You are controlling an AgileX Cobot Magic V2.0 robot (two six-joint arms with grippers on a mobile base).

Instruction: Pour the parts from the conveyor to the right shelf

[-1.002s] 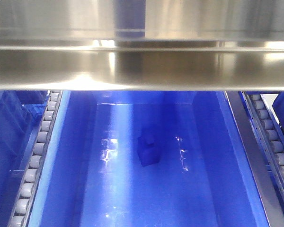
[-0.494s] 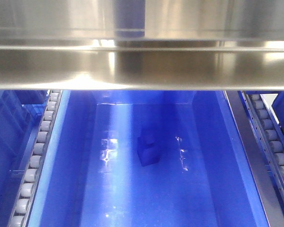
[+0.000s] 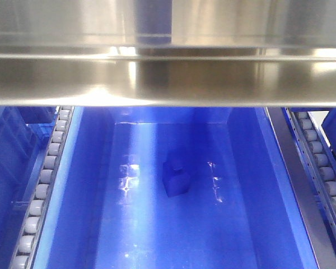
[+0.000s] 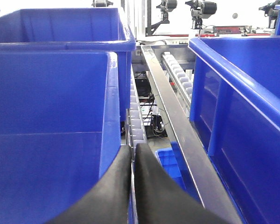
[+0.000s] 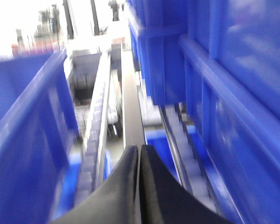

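The left gripper [image 4: 133,154] has its two black fingers pressed together with only a thin line between them, and it holds nothing. It sits just beside the right wall of a deep blue bin [image 4: 51,140]; as far as the left wrist view shows this bin's inside, nothing lies in it. Behind this bin stands another blue bin [image 4: 60,28], and on the right side a third blue bin [image 4: 242,107], apart from the gripper, with a steel rail [image 4: 177,121] and a lane of grey rollers [image 4: 177,74] between. The right gripper [image 5: 140,154] is also closed, finger against finger, and empty. Its view is blurred, but it shows a blue bin wall [image 5: 28,126] on the left, more blue bins [image 5: 224,93] on the right, and a dark rail [image 5: 130,102] running away in the middle. In the front view, under the shiny steel bar of the shelf [image 3: 168,78], a large blue bin [image 3: 89,185] lies open between two lanes of rollers [image 3: 45,185]. One small blue block [image 3: 176,175] stands on its floor near the centre, knob upward, away from the walls.
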